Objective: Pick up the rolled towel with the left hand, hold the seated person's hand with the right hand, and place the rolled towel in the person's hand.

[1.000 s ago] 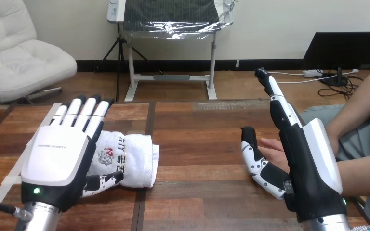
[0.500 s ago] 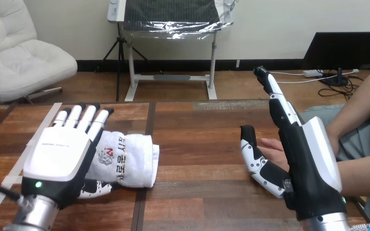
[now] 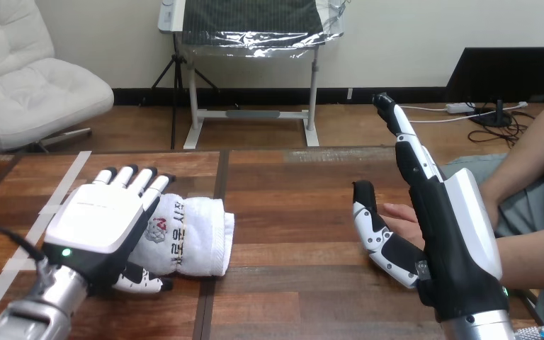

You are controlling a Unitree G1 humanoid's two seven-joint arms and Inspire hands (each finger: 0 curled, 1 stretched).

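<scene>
Left robot hand (image 3: 99,225) over white rolled towel (image 3: 200,235)

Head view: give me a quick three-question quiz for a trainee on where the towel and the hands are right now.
1. True or false: the towel lies in the person's hand.
2. Which robot hand is over the towel? A. left hand B. right hand
3. Fill in: the right hand's fingers are ____, not curled.
Key: 1 false, it lies on the table; 2 A; 3 straight.
</scene>
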